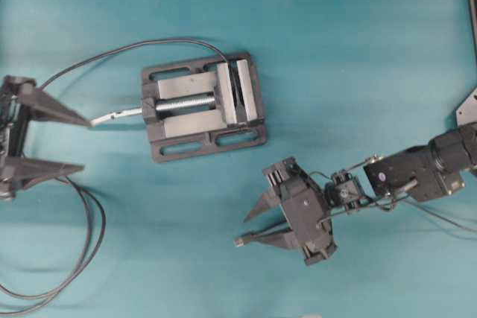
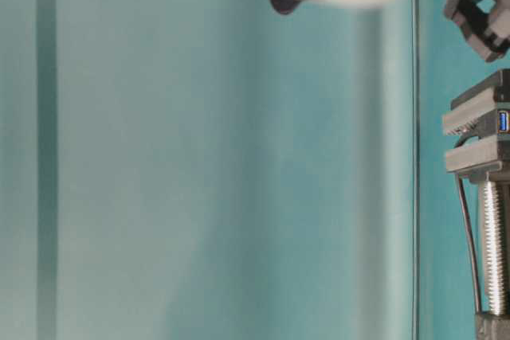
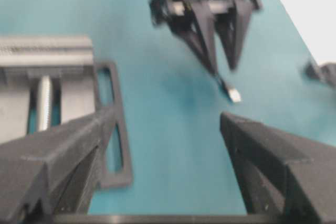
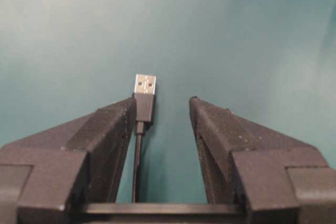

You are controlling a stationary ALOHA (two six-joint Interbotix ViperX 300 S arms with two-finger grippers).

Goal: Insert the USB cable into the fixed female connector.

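Teal bench: one vise clamping one fixed female connector, one USB cable between spread right tool, left tool apart.

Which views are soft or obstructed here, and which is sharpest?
Table-level view: a blurred pale shape blocks the top, and the vise is cut off at the right edge. Left wrist view: motion-soft throughout. Right wrist view: sharpest, USB plug crisp. Overhead view: evenly lit, mildly grainy.

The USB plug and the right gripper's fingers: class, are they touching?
Touching. In the right wrist view the USB plug lies against one finger of the right gripper, with clear space to the other.
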